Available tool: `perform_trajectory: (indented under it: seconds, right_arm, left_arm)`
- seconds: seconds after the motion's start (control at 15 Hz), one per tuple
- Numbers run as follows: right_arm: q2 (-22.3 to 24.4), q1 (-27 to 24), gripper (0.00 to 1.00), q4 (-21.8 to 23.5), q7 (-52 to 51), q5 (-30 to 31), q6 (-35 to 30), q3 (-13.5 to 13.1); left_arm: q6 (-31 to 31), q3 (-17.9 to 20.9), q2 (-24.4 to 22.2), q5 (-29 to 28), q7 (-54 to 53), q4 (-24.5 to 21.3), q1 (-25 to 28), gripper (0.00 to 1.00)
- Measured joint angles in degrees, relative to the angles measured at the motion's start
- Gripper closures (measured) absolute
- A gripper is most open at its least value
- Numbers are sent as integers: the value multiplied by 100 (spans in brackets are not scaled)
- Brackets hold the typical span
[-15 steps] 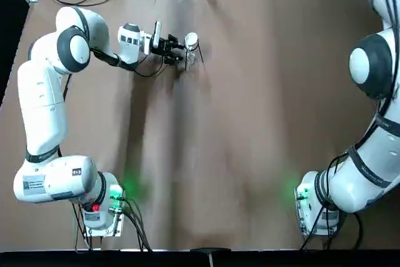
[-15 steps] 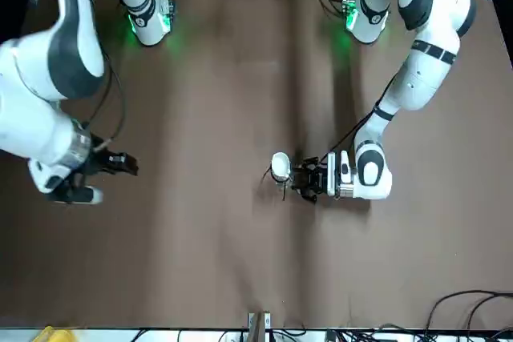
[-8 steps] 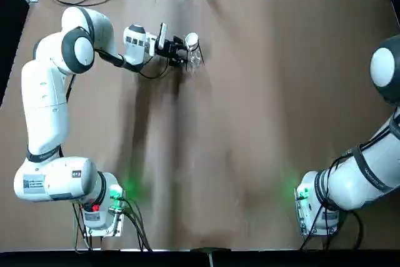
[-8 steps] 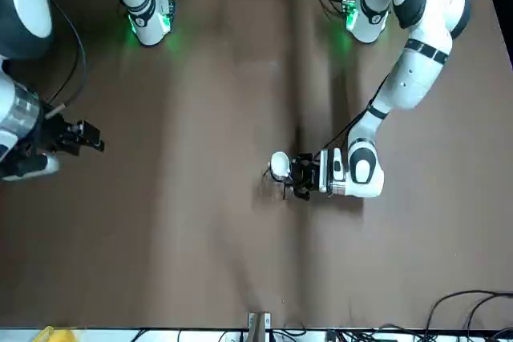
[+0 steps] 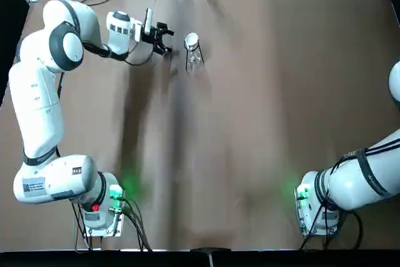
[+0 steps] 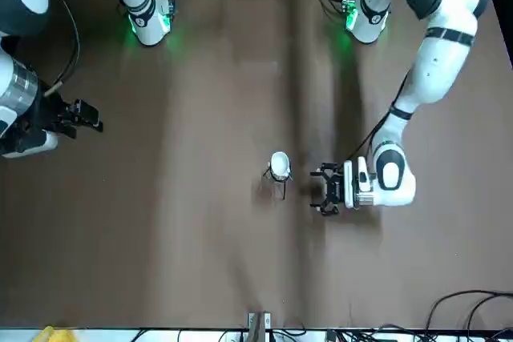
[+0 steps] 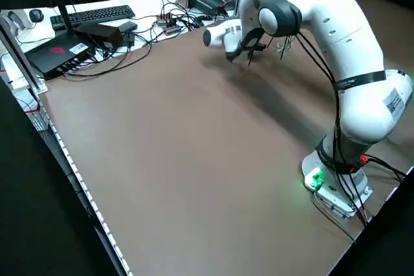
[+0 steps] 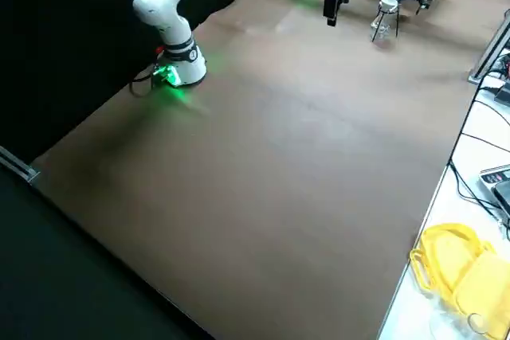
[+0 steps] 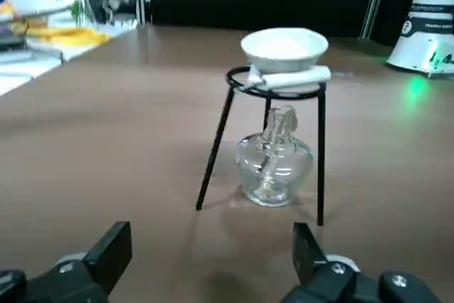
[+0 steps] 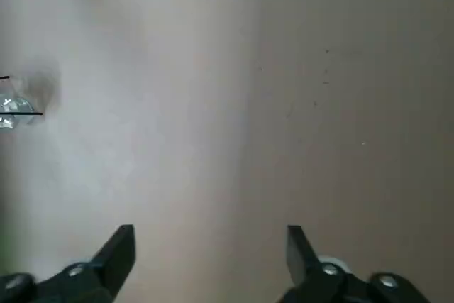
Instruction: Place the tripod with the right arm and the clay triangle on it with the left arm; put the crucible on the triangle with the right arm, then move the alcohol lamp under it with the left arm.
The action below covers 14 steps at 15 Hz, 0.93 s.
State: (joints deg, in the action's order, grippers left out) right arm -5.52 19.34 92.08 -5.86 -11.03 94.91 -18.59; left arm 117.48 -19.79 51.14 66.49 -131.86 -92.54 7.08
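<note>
Gaping empty, the left end effector (image 5: 170, 40) sits just left of the tripod (image 9: 321, 154) and the alcohol lamp (image 9: 274, 168), seemingly centred beneath; the right end effector (image 6: 99, 118), spread too, is farther off rightward.

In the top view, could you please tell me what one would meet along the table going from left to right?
Left arm → left pincer → tripod → right arm
</note>
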Motion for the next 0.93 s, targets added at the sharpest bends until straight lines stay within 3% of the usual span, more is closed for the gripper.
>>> perform_trajectory:
  seconds: [0.07,0.13,0.67,0.73,0.93]
  right_arm:
    - [37,0,1,27,0,35,0,4]
    - [52,1,0,40,0,58,0,9]
    - [77,31,0,46,2,166,-7,83]
    - [83,45,0,46,3,272,-23,88]
    - [85,62,0,46,47,331,-32,89]
  left_arm:
    - [0,1,-137,-273,512,29,49,0]
    - [0,1,-282,-561,1055,62,103,0]
    - [-3,-8,-1508,-2768,5200,278,284,0]
    - [-4,-17,-1849,-3284,6187,284,282,0]
    - [-115,-24,-2345,-4001,7491,283,266,0]
